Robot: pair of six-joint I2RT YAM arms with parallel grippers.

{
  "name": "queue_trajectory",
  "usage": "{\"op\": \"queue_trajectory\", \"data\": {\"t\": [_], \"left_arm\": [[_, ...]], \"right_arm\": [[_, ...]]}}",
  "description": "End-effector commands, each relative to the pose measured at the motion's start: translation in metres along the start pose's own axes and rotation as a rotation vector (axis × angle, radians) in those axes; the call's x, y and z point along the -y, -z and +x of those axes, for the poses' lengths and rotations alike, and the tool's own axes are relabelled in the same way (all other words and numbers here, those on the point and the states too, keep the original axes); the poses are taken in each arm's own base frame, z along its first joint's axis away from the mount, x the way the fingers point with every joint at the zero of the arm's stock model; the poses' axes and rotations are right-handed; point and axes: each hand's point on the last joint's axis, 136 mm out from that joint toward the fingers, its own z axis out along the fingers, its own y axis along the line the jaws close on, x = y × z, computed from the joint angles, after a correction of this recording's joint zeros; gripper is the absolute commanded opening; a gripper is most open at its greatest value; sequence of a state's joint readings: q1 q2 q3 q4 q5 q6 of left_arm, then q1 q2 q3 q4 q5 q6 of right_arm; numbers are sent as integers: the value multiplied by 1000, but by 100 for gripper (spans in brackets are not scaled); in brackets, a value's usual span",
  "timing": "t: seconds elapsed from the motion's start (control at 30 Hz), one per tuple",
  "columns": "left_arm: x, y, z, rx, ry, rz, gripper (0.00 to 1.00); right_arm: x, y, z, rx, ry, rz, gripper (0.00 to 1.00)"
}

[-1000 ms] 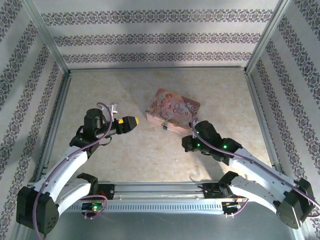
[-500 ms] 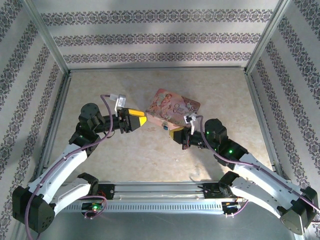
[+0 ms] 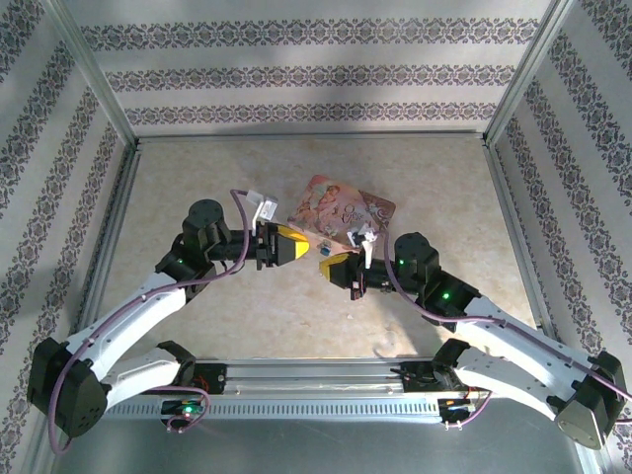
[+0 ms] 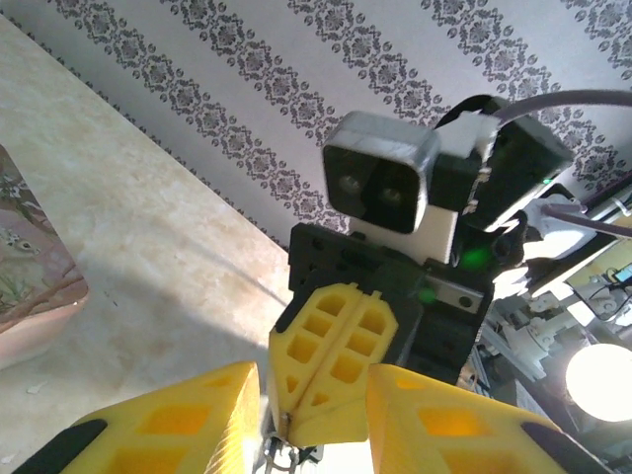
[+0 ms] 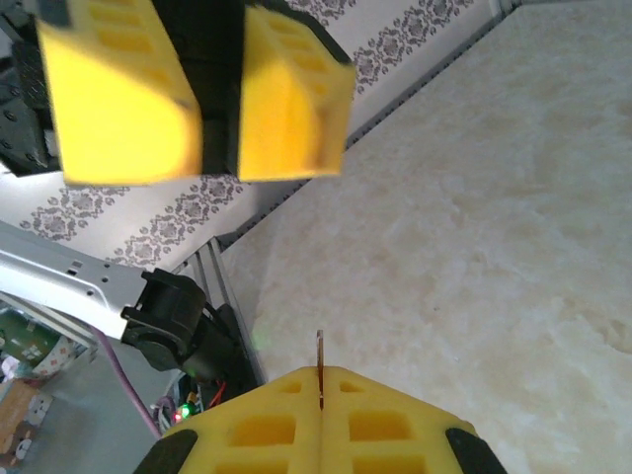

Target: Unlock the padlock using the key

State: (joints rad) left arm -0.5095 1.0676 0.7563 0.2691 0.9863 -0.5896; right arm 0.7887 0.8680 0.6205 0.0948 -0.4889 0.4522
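Table (image 3: pixel 197 178) is bare left, far and right of the arms, out to the walls; the pink tin (image 3: pixel 346 212) sits just behind both grippers. Left gripper (image 3: pixel 286 245) and right gripper (image 3: pixel 332 265) face tip to tip, near but apart. Padlock (image 3: pixel 324 251) hangs on the clasp at the tin's near edge, between the tips; too small to tell which way it points. Right jaws are closed on the key (image 5: pixel 320 370), seen edge-on, long axis straight out of the fingertips toward the left gripper. Left jaws are partly apart, nothing visibly gripped.
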Motion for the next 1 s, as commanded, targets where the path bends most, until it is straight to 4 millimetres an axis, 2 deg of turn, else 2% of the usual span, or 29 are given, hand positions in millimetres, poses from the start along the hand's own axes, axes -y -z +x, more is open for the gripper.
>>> {"op": "queue_trajectory", "data": {"t": [0.0, 0.3, 0.5, 0.87, 0.97], "left_arm": [[10, -6, -2, -14, -47, 28, 34], [12, -12, 3, -41, -53, 40, 32], [14, -14, 5, -52, -59, 44, 23], [15, -14, 6, -56, -68, 39, 0], [16, -13, 5, -49, -75, 36, 0]], "right_arm": [[-24, 1, -24, 59, 66, -74, 0], [-36, -4, -36, 76, 87, -108, 0], [-36, -8, -38, 74, 88, -106, 0], [-28, -8, -40, 93, 71, -66, 1], [-26, -7, -40, 101, 66, -52, 2]]}}
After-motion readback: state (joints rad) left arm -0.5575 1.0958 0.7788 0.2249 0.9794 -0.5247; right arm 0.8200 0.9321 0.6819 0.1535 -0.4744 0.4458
